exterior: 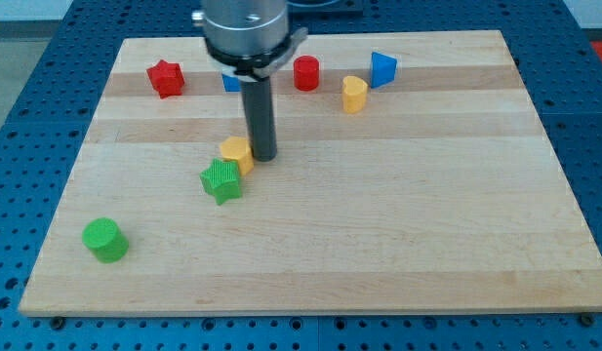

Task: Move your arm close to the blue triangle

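- One camera view shows a wooden board (379,253) on a blue perforated base, with the arm's dark rod entering from the view's top.
- The tip (264,158) rests on the board left of centre, just beside the right edge of a yellow block (236,153); whether it touches that block cannot be told.
- A green star (221,181) lies against the lower-left of the yellow block, and a green cylinder (104,240) sits well apart near the view's bottom left.
- Along the view's top stand a red star (166,78), a red cylinder (306,73), a yellow heart-like block (354,94) and the blue triangle (382,69); another blue block (230,82) is mostly hidden behind the rod, its shape not readable.
- End effector: a plain rod with no jaws, so it neither opens nor closes, and it carries nothing.
- Target position: the blue triangle sits near the top edge, right of centre, just beside the yellow heart-like block and well apart from the tip.
- Judged step: the approach is not yet done.
- Judged next move: slide the tip toward the view's upper right, passing below the red cylinder and the yellow heart-like block so neither is shoved, and stop just short of the triangle.
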### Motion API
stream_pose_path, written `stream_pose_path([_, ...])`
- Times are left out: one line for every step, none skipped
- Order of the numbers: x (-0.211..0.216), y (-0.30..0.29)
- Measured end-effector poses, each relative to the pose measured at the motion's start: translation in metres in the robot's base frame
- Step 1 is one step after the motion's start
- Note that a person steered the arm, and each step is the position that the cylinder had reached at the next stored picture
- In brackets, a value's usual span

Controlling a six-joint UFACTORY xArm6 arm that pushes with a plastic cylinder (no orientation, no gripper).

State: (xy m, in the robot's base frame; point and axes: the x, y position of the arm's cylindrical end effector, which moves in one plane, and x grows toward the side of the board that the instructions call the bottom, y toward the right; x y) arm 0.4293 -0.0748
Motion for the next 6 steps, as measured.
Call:
stream_pose_path([0.000,-0.025])
stream_pose_path([0.000,-0.030])
stream_pose_path([-0.010,0.025])
stream_pose_path([-0.041,0.124])
stream_pose_path([-0.067,0.208])
stream_pose_path([-0.099,0.228])
